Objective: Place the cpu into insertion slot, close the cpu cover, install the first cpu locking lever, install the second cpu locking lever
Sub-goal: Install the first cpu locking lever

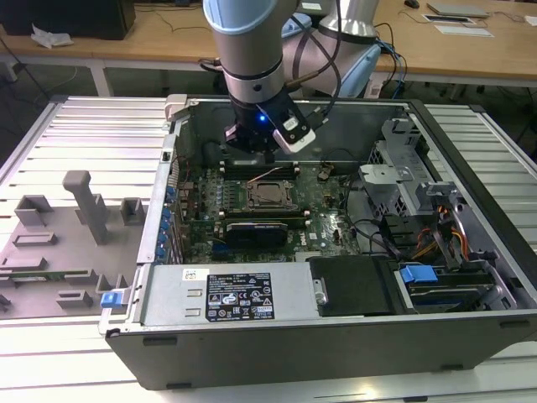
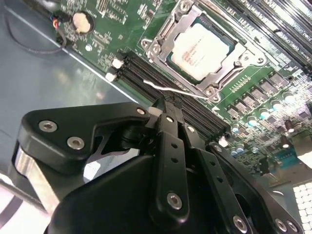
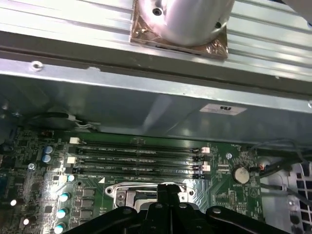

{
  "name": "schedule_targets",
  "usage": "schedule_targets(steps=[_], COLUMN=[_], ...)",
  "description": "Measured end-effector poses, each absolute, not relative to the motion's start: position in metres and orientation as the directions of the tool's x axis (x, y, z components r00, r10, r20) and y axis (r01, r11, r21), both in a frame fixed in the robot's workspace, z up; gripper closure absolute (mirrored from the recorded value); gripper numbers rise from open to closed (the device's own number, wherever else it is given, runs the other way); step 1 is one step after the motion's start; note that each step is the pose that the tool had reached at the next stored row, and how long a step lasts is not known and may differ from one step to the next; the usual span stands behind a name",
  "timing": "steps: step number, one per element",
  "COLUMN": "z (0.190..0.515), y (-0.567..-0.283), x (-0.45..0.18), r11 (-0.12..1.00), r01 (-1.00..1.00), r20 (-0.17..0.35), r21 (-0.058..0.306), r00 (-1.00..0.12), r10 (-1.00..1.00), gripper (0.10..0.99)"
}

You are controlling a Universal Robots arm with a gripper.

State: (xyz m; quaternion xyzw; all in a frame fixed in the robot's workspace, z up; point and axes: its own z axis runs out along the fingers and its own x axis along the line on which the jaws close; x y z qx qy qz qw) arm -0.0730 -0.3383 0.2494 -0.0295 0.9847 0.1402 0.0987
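Note:
In the second wrist view the cpu [image 2: 202,46] lies flat in the insertion slot [image 1: 270,195], its pale silver face up. The grey-metal cpu cover [image 2: 165,48] lies down around it as a frame. One thin wire locking lever [image 2: 180,91] stands off beside the socket, raised and slanting [image 1: 267,175]. My gripper [image 2: 163,105] hangs just above the motherboard with its black fingers shut together and nothing between them. Its tips are right next to the lever's free end, but I cannot tell whether they touch. In the first wrist view the gripper [image 3: 168,187] covers most of the socket.
The open computer case [image 1: 470,117] walls in the work area. Memory slots [image 3: 141,156] run beside the socket, with a coin battery [image 3: 239,174] near them. A long black card [image 1: 260,228], the power supply [image 1: 226,294] and a drive cage [image 1: 403,180] surround the board. A grey fixture tray [image 1: 59,243] lies at the exterior view's left.

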Motion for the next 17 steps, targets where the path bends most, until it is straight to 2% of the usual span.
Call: schedule_targets(steps=[5, 17], z=[0.24, 0.231], y=[-0.337, -0.325], x=[-0.073, -0.073], r11=[0.964, 0.966], r01=[-0.013, 0.015], r20=[-0.203, -0.203], r21=[0.266, 0.258], r00=[-0.978, -0.977], r10=[0.043, 0.069], gripper=[0.98, 0.98])
